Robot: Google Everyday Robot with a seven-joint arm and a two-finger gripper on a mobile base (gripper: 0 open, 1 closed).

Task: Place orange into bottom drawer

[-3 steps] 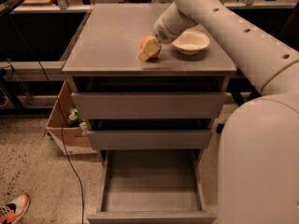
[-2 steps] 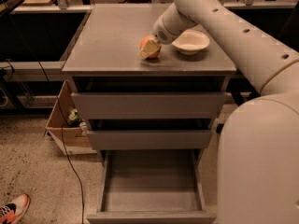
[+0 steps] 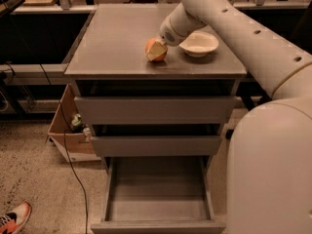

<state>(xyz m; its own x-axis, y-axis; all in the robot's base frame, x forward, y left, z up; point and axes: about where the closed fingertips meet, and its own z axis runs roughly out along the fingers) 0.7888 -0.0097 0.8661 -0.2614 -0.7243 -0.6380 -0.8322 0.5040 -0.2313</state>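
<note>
The orange (image 3: 150, 49) rests on the grey cabinet's top (image 3: 117, 38), near its front edge and just left of a cream-white bowl (image 3: 198, 44). My gripper (image 3: 157, 50) reaches down from the right on the white arm. Its pale fingers lie against the orange and are closed around it, and the orange still sits on the top. The bottom drawer (image 3: 157, 225) is pulled out towards me, and its deep grey tray is empty. The two drawers above it are pushed in.
My white arm and body (image 3: 273, 169) fill the right side, next to the open drawer. An open cardboard box (image 3: 66, 130) and a black cable (image 3: 73, 174) are on the floor left of the cabinet. A shoe (image 3: 12, 218) shows at the bottom left corner.
</note>
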